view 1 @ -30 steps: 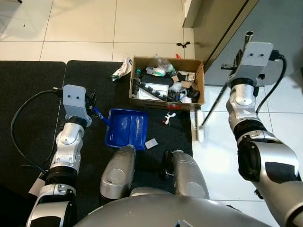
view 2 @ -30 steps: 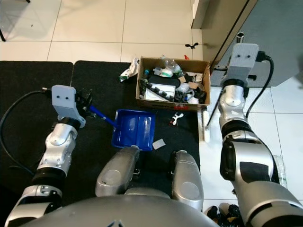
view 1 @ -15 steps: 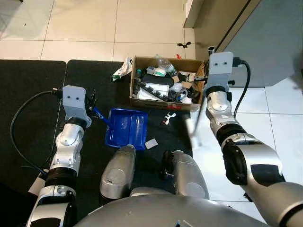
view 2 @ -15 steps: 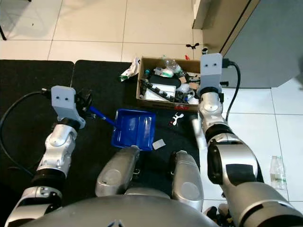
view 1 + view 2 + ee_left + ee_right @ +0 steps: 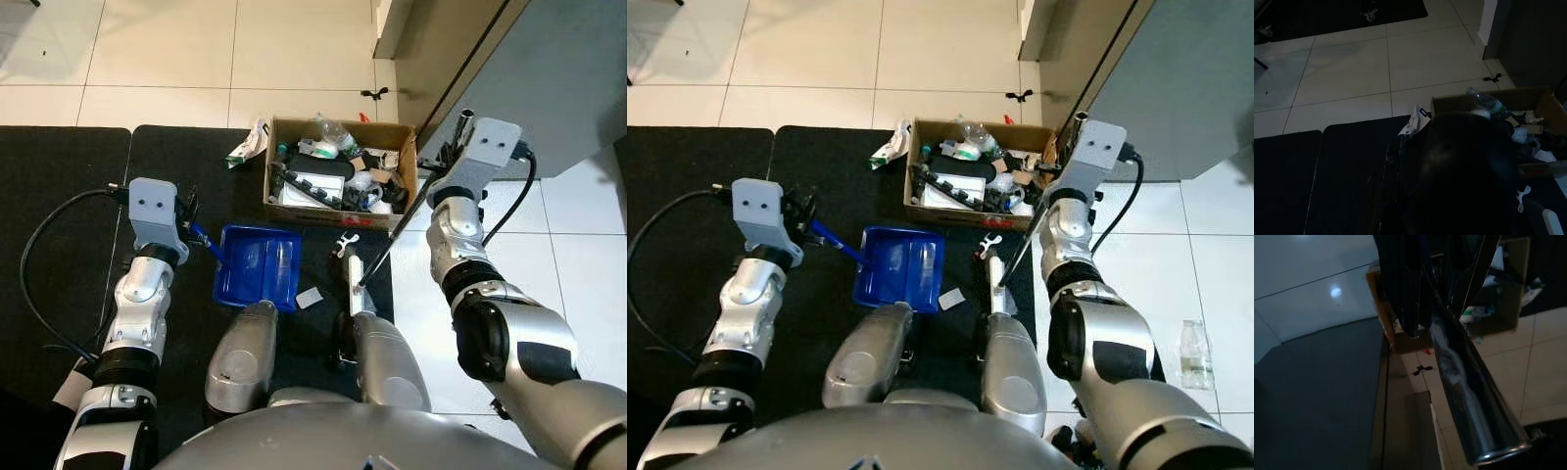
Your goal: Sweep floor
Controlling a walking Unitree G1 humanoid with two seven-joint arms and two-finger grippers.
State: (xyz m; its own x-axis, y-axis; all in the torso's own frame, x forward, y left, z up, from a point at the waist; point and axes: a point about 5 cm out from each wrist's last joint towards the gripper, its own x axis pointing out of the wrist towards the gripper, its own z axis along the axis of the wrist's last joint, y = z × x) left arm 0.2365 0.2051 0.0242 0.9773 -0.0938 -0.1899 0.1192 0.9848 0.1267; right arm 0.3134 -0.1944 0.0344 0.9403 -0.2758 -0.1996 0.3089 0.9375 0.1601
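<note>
Your right gripper (image 5: 453, 160) pinches the slanted metal broom pole (image 5: 404, 217), its white head (image 5: 355, 271) right of the flat blue plastic dustpan (image 5: 260, 264) your left gripper (image 5: 189, 227) clasps.

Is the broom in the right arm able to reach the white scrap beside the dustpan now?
Probably yes: the broom head lies on the mat just right of the scrap, nothing between them, and the dustpan waits beyond.

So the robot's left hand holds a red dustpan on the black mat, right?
Not quite: the dustpan is blue, not red, as the left eye view shows. The rest holds: the left hand has its handle, and it lies on the black mat.
</note>
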